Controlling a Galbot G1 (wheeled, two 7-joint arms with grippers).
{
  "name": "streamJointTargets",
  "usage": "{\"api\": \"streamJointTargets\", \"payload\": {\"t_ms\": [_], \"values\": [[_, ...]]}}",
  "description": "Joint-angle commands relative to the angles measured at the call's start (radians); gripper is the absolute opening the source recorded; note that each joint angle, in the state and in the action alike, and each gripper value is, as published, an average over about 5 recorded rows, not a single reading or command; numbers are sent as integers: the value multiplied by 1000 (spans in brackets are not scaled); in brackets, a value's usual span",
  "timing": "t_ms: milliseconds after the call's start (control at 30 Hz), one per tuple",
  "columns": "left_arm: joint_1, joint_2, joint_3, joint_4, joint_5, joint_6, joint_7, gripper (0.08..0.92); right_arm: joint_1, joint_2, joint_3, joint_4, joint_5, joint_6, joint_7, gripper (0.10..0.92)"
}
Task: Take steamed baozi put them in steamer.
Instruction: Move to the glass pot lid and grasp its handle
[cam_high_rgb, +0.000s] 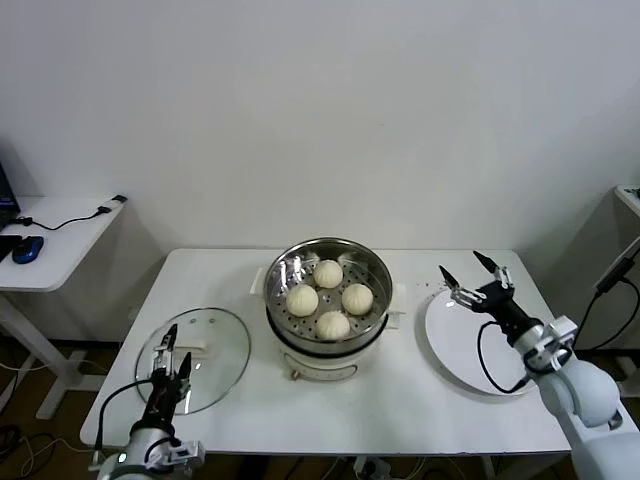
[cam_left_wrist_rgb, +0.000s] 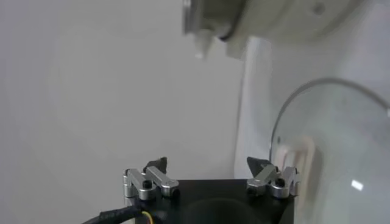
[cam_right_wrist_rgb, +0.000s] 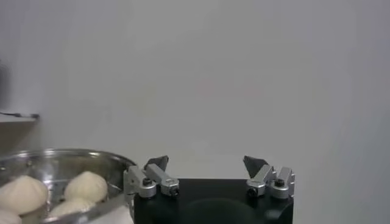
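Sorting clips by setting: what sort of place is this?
Likely a lab or office rather than a kitchen: a steamer on a bare white table, plain wall, and a side desk with a mouse.

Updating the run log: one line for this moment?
baozi: four in steamer | plate: bare | left pincer: open, over lid | right pincer: open, above plate

Even, soft indoor light; no hard shadows on the tabletop (cam_high_rgb: 420, 400). Faint shadow under the steamer (cam_high_rgb: 328, 300). Bright glints on its steel rim and on the glass lid (cam_high_rgb: 195, 358). Wrist views: near parts blurred, wall flat grey.
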Motion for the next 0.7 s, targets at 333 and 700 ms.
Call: {"api": "streamJointTargets", "payload": {"t_ms": [333, 700], "values": [[-245, 37, 21, 411, 321, -25, -90, 823, -167, 118, 142, 8, -105, 16, 32, 823], [-349, 32, 20, 528, 246, 13, -184, 823, -173, 126, 161, -12, -115, 27, 28, 823]]}}
